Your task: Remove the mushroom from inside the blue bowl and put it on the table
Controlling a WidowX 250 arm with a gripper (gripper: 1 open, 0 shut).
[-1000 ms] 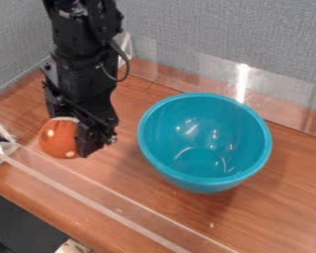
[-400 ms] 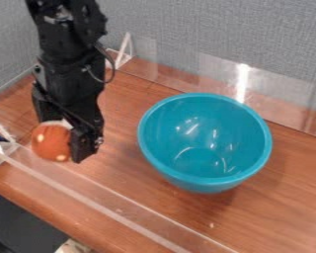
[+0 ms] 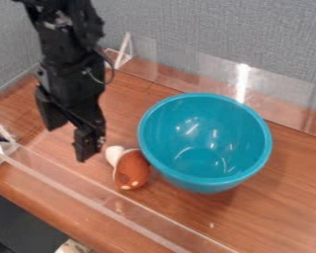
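Orange-brown cap, cream-white stem: looking at the toy mushroom (image 3: 130,174), out of the blue bowl (image 3: 204,143) and down on the wood-grain tabletop (image 3: 276,206). Lying tipped, with cap toward 5 o'clock and stem toward 11. Right by the bowl's outer wall on its 8 o'clock side; touching or just shy of it, impossible to tell from here.

Over to the black gripper (image 3: 68,132), at 10 o'clock from the mushroom: spread wide, pinching nothing, with one finger toward 10 o'clock and the other toward 4.

On to the edges! Running from 10 down to 5 o'clock along the near side, a low clear acrylic wall (image 3: 150,232), with a strip of bare wood before it. Plenty of open wood, too, from the bowl toward 5 o'clock; much tighter between mushroom and bowl.
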